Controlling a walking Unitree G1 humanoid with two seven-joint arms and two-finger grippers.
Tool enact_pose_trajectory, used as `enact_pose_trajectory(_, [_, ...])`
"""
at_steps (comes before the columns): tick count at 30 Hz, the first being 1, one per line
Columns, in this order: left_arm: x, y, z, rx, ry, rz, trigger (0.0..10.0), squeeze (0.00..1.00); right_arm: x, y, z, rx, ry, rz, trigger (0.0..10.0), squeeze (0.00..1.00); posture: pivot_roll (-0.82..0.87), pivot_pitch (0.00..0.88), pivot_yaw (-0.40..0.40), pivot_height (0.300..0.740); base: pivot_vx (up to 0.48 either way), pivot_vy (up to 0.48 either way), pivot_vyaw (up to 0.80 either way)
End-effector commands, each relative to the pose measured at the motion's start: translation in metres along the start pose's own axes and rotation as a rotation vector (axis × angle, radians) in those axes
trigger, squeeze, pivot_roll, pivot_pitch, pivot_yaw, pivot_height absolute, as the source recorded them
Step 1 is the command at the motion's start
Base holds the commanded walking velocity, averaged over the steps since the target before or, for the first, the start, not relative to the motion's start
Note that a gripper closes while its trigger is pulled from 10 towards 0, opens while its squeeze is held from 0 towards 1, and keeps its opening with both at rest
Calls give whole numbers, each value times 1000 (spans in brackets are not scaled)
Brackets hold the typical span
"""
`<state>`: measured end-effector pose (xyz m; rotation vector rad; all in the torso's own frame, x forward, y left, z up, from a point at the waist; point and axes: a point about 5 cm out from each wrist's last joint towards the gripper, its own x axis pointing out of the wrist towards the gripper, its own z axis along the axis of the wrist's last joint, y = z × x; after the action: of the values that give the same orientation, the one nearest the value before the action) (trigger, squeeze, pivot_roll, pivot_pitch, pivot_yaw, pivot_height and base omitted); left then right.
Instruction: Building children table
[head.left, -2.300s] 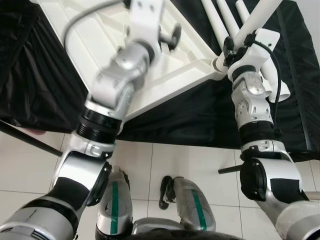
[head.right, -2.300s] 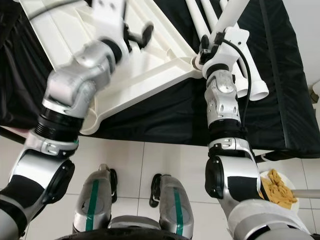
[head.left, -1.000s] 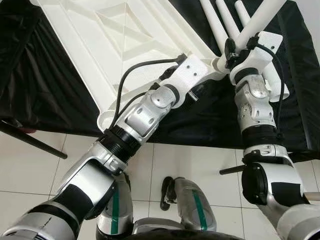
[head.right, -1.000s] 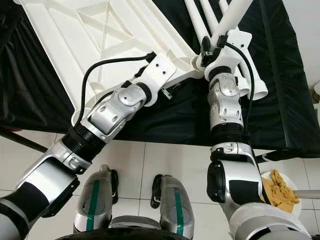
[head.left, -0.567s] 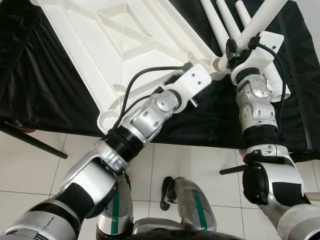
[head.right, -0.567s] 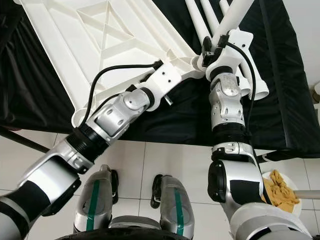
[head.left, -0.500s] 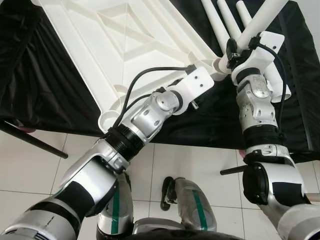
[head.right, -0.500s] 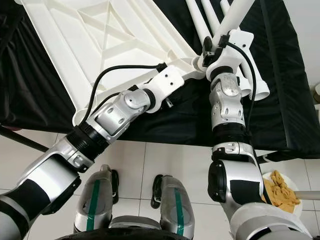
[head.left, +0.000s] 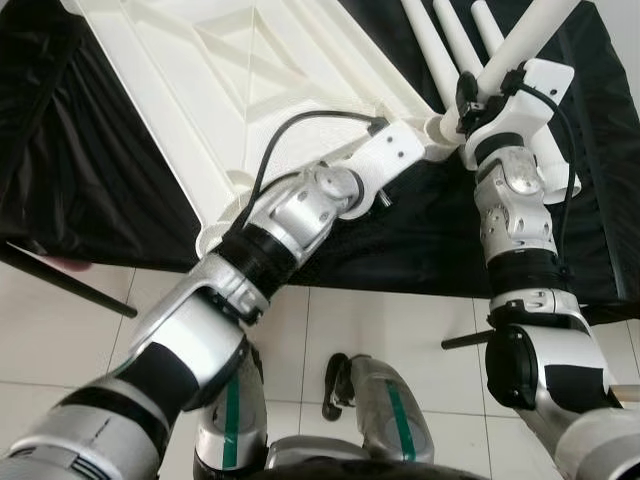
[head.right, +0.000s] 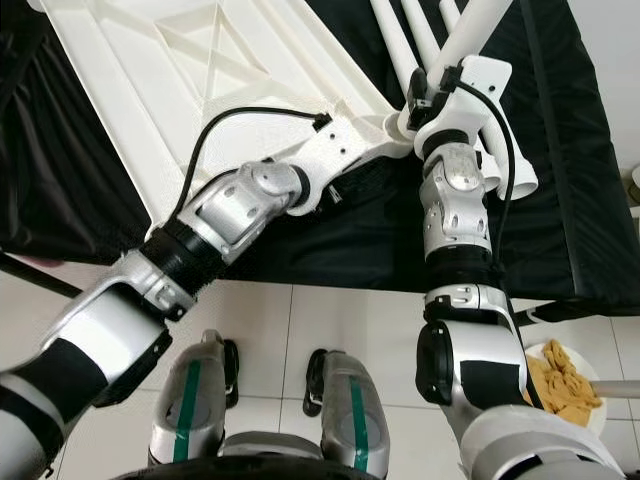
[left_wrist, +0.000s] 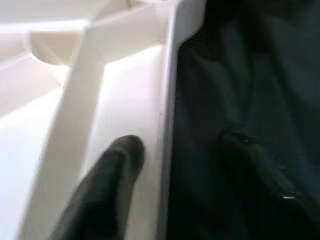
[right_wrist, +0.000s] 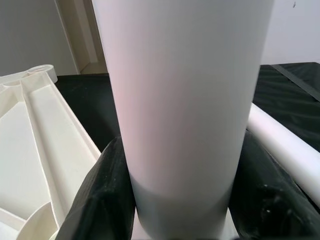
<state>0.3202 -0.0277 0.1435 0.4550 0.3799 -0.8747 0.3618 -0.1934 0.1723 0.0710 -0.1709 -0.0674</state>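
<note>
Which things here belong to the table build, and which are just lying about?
Job:
- white tabletop, upside down on the black cloth
- table leg, held in the right pincer at the tabletop's corner
- left pincer, straddling the tabletop's rim
- spare legs

Lying about:
- plate of yellowish stuff on the floor

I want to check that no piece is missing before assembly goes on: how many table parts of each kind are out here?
White tabletop: 1
White legs: 4 (held leg in the right gripper; loose legs on the black cloth)
Total: 5 parts
</note>
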Motion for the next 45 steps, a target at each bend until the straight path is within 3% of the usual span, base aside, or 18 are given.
enact_pose_trajectory(1, [1, 0, -2, -5, 23, -6, 9176, 0, -2, -5, -1, -2, 2, -18, 10000, 0, 68, 54, -33, 740, 0, 0, 0])
enact_pose_trajectory(2, [1, 0, -2, -7, 21, -18, 3922, 0, -2, -5, 0, -1, 1, -18, 10000, 0, 68, 54, -33, 740, 0, 0, 0])
enact_pose_trajectory(3, [1, 0, -2, -7, 21, -18, 3922, 0, -2, -5, 0, -1, 1, -18, 10000, 0, 68, 54, -33, 740, 0, 0, 0])
enact_pose_trajectory(4, [0, 1, -1, -13, 19, -24, 0, 0, -2, -5, 0, -1, 1, -18, 10000, 0, 69, 57, -35, 740, 0, 0, 0])
enact_pose_trajectory(5, [0, 1, -1, -13, 19, -24, 0, 0, -2, -5, 0, -1, 1, -18, 10000, 0, 69, 57, -35, 740, 0, 0, 0])
enact_pose_trajectory(6, [0, 2, -2, 0, 23, -18, 4941, 0, -2, -4, 0, -2, 1, -16, 10000, 0, 68, 57, -36, 740, 0, 0, 0])
enact_pose_trajectory(7, [0, 2, -2, 0, 23, -18, 4941, 0, -2, -4, 0, -2, 1, -16, 10000, 0, 68, 57, -36, 740, 0, 0, 0])
enact_pose_trajectory(8, [1, 5, -3, 23, 51, -3, 10000, 0, -2, -4, 0, -2, 2, -10, 10000, 0, 68, 58, -41, 740, 0, 0, 0])
enact_pose_trajectory(17, [0, 17, -10, -5, 86, 29, 10000, 0, -2, 2, -2, -6, 14, 35, 10000, 0, 67, 56, -47, 740, 0, 0, 0])
enact_pose_trajectory(18, [-1, 18, -11, -19, 77, 31, 5882, 0, -3, 3, -3, -11, 16, 42, 10000, 0, 67, 56, -49, 740, 0, 0, 0])
enact_pose_trajectory(19, [-1, 18, -11, -19, 77, 31, 5882, 0, -3, 3, -3, -11, 16, 42, 10000, 0, 67, 56, -49, 740, 0, 0, 0])
enact_pose_trajectory(20, [-2, 20, -11, -32, 66, 32, 0, 0, -3, 4, -3, -15, 18, 47, 10000, 0, 66, 57, -49, 740, 0, 0, 0])
enact_pose_trajectory(21, [-2, 20, -11, -32, 66, 32, 0, 0, -3, 4, -3, -15, 18, 47, 10000, 0, 66, 57, -49, 740, 0, 0, 0])
enact_pose_trajectory(22, [-4, 22, -13, -25, 66, 35, 9922, 0, -4, 6, -4, -18, 23, 60, 10000, 0, 67, 56, -53, 740, 0, 0, 0])
enact_pose_trajectory(29, [-6, 26, -17, -19, 75, 49, 10000, 0, -4, 8, -6, -25, 30, 83, 10000, 0, 67, 53, -56, 740, 0, 0, 0])
enact_pose_trajectory(35, [-17, 43, -26, -28, 85, 99, 10000, 0, -4, 13, -8, -37, 39, 122, 10000, 0, 78, 42, -62, 740, 0, 0, 0])
enact_pose_trajectory(45, [-18, 38, -23, -24, 64, 74, 10000, 0, 4, 9, -13, -46, 45, 126, 10000, 0, 80, 28, -59, 740, 0, 0, 0])
